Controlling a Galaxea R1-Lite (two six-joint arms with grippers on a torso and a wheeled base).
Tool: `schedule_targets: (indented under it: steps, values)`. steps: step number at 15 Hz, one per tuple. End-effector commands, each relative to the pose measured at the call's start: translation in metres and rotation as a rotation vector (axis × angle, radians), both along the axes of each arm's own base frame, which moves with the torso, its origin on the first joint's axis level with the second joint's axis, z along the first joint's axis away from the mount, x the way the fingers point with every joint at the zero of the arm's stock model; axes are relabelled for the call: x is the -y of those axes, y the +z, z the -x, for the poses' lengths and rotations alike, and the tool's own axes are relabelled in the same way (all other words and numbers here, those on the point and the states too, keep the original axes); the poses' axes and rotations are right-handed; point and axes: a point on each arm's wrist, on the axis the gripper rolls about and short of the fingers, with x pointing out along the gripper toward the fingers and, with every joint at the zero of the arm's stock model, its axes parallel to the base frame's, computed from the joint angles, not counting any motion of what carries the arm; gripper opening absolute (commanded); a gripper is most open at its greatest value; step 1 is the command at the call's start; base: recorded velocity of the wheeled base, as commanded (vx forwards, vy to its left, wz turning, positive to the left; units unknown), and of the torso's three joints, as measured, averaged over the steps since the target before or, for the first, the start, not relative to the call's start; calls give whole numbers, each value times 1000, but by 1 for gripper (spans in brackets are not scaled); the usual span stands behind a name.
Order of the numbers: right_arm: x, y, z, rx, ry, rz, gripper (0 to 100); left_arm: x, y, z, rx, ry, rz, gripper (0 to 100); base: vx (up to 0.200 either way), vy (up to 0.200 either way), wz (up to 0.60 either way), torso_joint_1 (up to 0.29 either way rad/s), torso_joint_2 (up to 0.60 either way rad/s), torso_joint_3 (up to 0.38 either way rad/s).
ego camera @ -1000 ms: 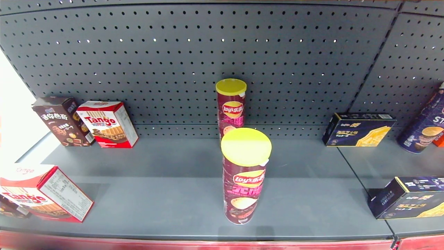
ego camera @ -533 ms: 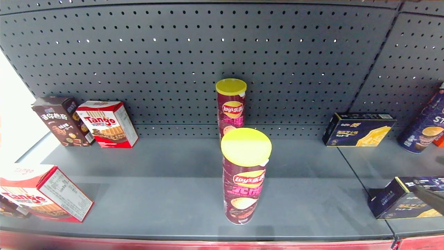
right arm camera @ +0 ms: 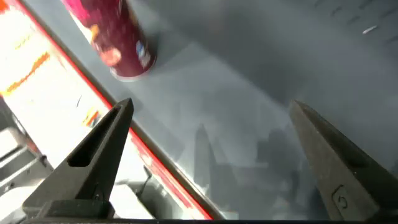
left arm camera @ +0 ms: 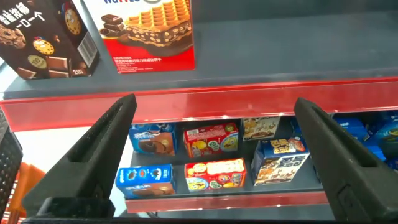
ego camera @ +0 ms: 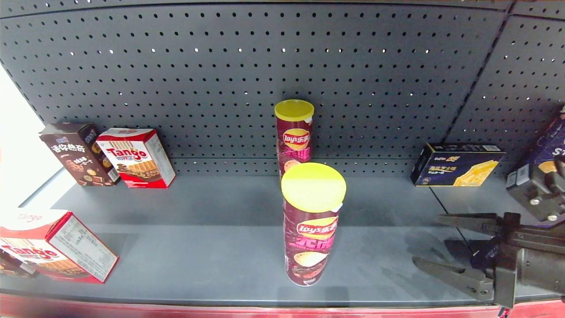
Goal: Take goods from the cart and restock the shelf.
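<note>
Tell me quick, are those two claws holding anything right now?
Left gripper: open, holding nothing.
Right gripper: open, holding nothing.

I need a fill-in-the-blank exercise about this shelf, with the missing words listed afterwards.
The front maroon cylindrical chip canister has a ___ lid.
The open right gripper holds ___.
The red-and-white cardboard wafer box at the back stands beside a dark ___ biscuit carton.
Missing words: yellow; nothing; brown.
</note>
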Motion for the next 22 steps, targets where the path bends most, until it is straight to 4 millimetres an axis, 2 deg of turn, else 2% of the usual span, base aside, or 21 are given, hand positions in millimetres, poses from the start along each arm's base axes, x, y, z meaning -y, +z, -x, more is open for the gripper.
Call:
schedule_targets:
  steps: [1, 3, 9, 19, 22]
  values:
    - [-18, -14, -18, -54, 35, 31, 100, 0, 0, 0, -4, 0, 1, 100, 0, 0, 0, 0, 0, 0]
    - [-31, -19, -23, -54, 44, 48, 100, 0, 0, 0, -6, -2, 1, 100, 0, 0, 0, 0, 0, 0]
    - [-57, -17, -42, -57, 85, 57, 100, 0, 0, 0, -6, 0, 1, 100, 0, 0, 0, 0, 0, 0]
    - [-81, -23, -63, -70, 111, 67, 100, 0, 0, 0, -6, 0, 2, 100, 0, 0, 0, 0, 0, 0]
    - [-86, -25, -63, -74, 125, 70, 100, 0, 0, 0, -6, 0, 2, 100, 0, 0, 0, 0, 0, 0]
